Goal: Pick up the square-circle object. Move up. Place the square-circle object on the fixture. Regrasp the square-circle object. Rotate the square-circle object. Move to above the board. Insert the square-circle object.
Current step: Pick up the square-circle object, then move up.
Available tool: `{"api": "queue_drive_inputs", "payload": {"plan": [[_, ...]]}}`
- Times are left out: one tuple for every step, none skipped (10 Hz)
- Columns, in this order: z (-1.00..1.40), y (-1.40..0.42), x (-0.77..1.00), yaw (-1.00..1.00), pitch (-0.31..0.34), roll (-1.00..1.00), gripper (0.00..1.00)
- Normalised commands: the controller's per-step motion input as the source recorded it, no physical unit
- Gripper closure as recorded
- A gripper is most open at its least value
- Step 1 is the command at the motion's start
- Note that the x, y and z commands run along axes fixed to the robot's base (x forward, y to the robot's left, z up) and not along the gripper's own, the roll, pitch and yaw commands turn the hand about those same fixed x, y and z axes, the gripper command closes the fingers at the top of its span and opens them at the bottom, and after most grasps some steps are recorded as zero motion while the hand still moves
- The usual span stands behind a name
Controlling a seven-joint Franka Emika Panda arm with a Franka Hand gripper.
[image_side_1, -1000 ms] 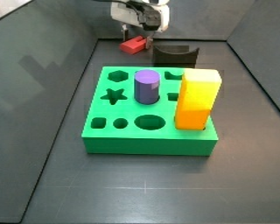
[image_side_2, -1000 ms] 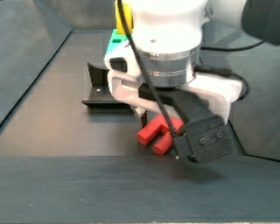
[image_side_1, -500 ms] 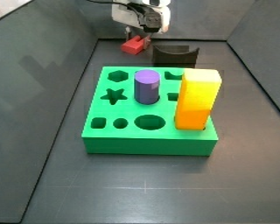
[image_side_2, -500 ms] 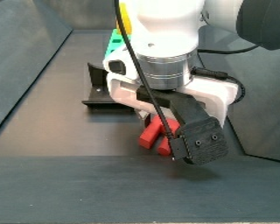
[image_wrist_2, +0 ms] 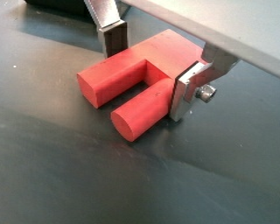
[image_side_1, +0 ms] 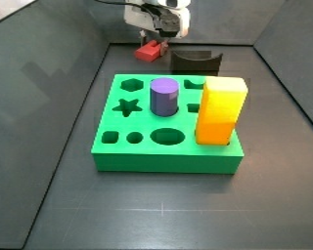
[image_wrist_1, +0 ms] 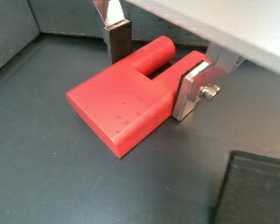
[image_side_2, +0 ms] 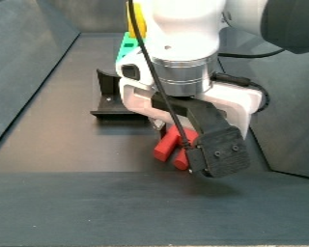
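Note:
The square-circle object (image_wrist_1: 125, 101) is a red piece with a square prong and a round prong (image_wrist_2: 125, 83). My gripper (image_wrist_1: 152, 74) is shut on it, with one silver finger (image_wrist_1: 116, 42) against the round prong and another (image_wrist_2: 189, 92) on the opposite side. In both side views the red piece (image_side_1: 149, 49) (image_side_2: 168, 151) rests on the dark floor under the gripper (image_side_1: 153, 37). The black fixture (image_side_1: 195, 61) stands right beside it, behind the green board (image_side_1: 166, 142). In a side view the fixture (image_side_2: 108, 96) lies behind the arm.
A purple cylinder (image_side_1: 164, 96) and a tall yellow-orange block (image_side_1: 222, 110) stand upright in the board. Several shaped holes in the board's top are unfilled. Dark walls close in the floor on the sides and back.
The gripper has closed on the red piece. Board, cylinder and yellow block have not moved.

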Motion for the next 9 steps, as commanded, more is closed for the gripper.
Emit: {"api": "queue_drive_inputs", "payload": {"plan": [[0.0,0.0,0.0,0.0,0.0,0.0,1.0],[0.0,0.0,0.0,0.0,0.0,0.0,1.0],[0.0,0.0,0.0,0.0,0.0,0.0,1.0],[0.0,0.0,0.0,0.0,0.0,0.0,1.0],[0.0,0.0,0.0,0.0,0.0,0.0,1.0],[0.83,0.0,0.0,0.0,0.0,0.0,1.0],[0.78,0.0,-0.02,-0.02,0.014,0.01,1.0],[0.71,0.0,-0.02,-0.03,0.026,0.02,1.0],[0.57,0.0,-0.02,-0.03,0.043,0.04,1.0]]}}
